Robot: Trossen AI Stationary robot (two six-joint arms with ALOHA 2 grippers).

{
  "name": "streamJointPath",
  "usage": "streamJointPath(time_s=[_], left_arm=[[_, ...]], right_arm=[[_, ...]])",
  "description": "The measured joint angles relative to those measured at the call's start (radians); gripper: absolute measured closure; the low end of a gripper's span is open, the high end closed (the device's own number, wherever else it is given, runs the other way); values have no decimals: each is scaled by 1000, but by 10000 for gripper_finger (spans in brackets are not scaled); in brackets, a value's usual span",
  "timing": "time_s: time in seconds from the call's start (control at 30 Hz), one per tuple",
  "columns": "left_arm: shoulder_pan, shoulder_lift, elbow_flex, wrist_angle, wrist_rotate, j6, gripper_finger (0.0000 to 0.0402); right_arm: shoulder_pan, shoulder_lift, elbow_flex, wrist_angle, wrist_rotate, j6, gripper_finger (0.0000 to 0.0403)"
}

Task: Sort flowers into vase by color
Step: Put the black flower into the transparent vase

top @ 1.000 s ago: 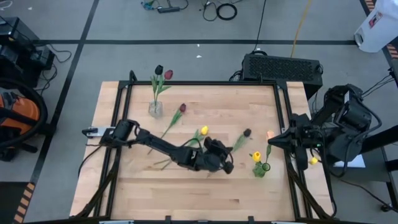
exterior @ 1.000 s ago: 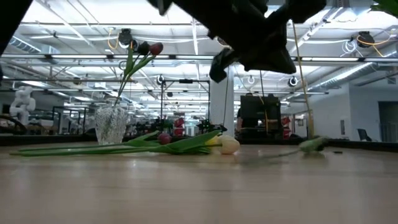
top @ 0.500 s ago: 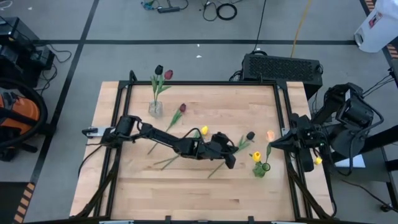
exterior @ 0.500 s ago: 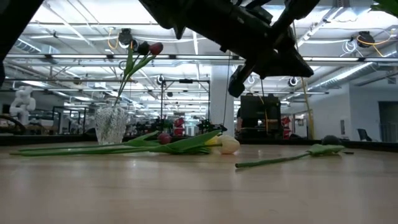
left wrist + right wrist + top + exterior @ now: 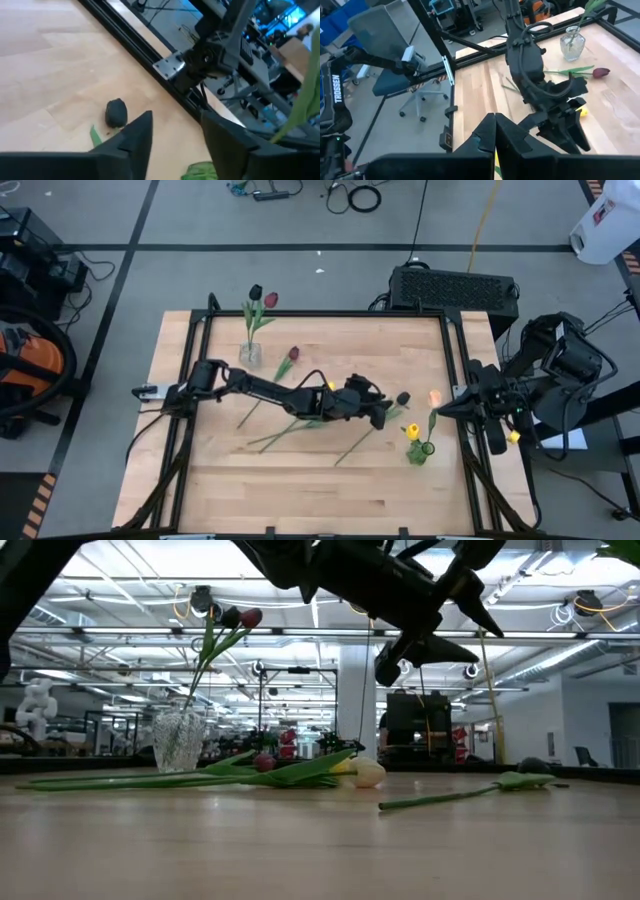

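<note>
Tulips, artificial ones on long thin green stems, are only partly sorted. Left gripper [image 5: 385, 413] hovers with fingers [image 5: 135, 137] spread and empty, high up and short of the near-black tulip head [image 5: 402, 397] whose stem [image 5: 355, 444] trails toward seven o'clock on the wooden table [image 5: 400, 340]. At nine o'clock from it lie a yellow tulip [image 5: 328, 387] and, farther toward ten, a dark red tulip [image 5: 293, 353], both loose. Done so far, I judge: the clear glass vase [image 5: 250, 355] far at ten holds a dark and a red bloom; the small green vase [image 5: 420, 450] at four holds a yellow bloom [image 5: 412, 431]. Right gripper [image 5: 447, 406], fingers closed together, waits at three beside a peach tulip head [image 5: 435, 396], close enough to crowd that vase.
</note>
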Motion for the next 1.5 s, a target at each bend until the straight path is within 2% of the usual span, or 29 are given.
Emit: streamJointPath(time_s=[0.07, 0.17, 0.23, 0.33, 0.43, 0.63, 0.93, 1.1, 1.23, 1.3, 1.43, 1.5], left_arm=[[5, 0, 0, -2, 18, -22, 208], [8, 0, 2, -66, 113, 8, 203], [1, 0, 26, -197, 171, 35, 202], [-13, 2, 96, -449, 181, 115, 202], [-20, 2, 137, -546, 164, 181, 201], [-22, 30, 173, -529, 163, 225, 201], [-22, 190, 294, -544, 176, 253, 201], [-22, 256, 368, -527, 167, 350, 201], [-22, 318, 391, -539, 170, 345, 201], [-22, 335, 395, -539, 156, 346, 201], [-22, 343, 395, -587, 27, 316, 201], [-16, 346, 395, -586, 8, 298, 201]], right_arm=[[0, 1, 0, 0, 9, 15, 403], [0, 5, 0, -5, 70, 74, 403], [0, 5, 0, -11, 107, 99, 403], [0, 6, 0, -12, 179, 126, 403], [0, 11, 0, -12, 238, 131, 403], [-17, 13, 0, -10, 265, 131, 403], [-44, 13, 0, -10, 260, 126, 403], [-44, 13, 0, -10, 255, 103, 403], [-44, 13, 0, -12, 222, 96, 403], [-44, 13, 0, -12, 199, 87, 403], [-44, 13, 0, -12, 176, 78, 403], [-44, 13, 0, -12, 174, 72, 403]])
